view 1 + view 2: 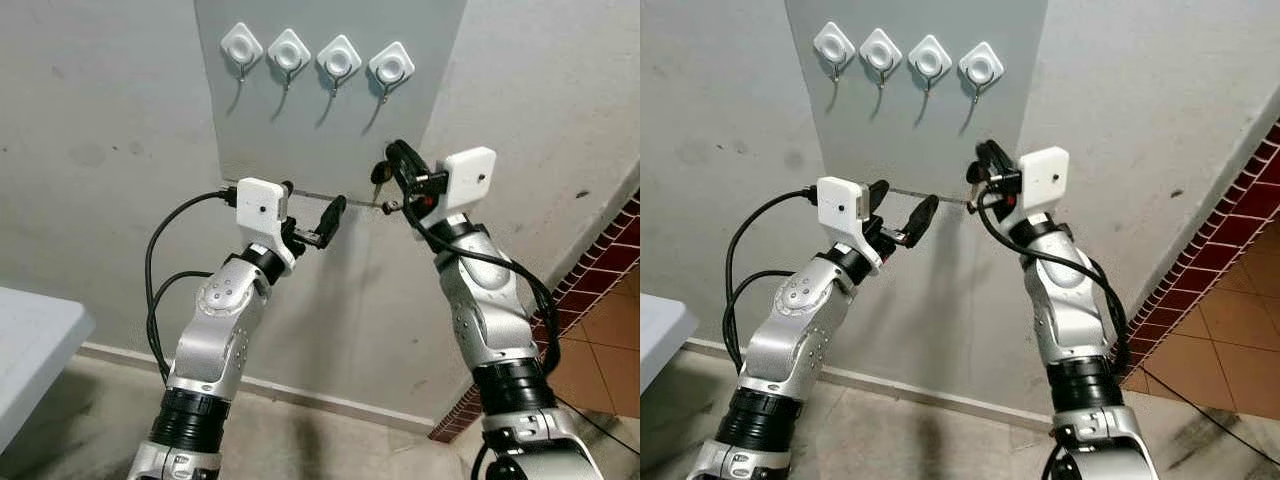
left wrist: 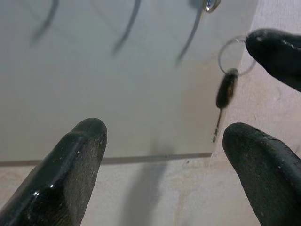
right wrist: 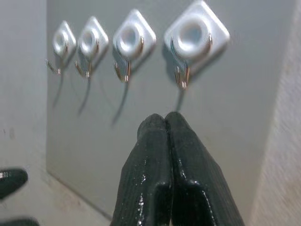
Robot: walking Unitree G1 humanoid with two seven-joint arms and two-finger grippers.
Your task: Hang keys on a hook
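On the wall ahead, a grey panel (image 1: 330, 110) carries a row of four white diamond-shaped hooks (image 1: 315, 58), each with a small metal prong curving down beneath it. The right claw (image 1: 400, 165) is raised in front of the panel's lower right part, below the rightmost hook (image 1: 391, 68) and not touching it; its two black fingers (image 3: 171, 160) are pressed flat together. In the left wrist view a thin metal ring (image 2: 233, 54) sticks out from that fingertip, and a dark key (image 2: 225, 94) hangs straight down from the ring, close to the panel's right edge. From the head camera the key is only a small dark shape at the claw tip, and how many keys hang there is hard to tell. The left claw (image 1: 320, 222) is held lower, near the panel's bottom edge and well apart from the hooks, with its fingers (image 2: 70, 174) spread wide and nothing between them. Both silver arms reach up from the bottom of the picture, with black cables looping beside them. A corner of a pale bench (image 1: 35, 340) is cut off on the left, and a strip of dark red tiles (image 1: 600, 270) runs along the floor on the right.
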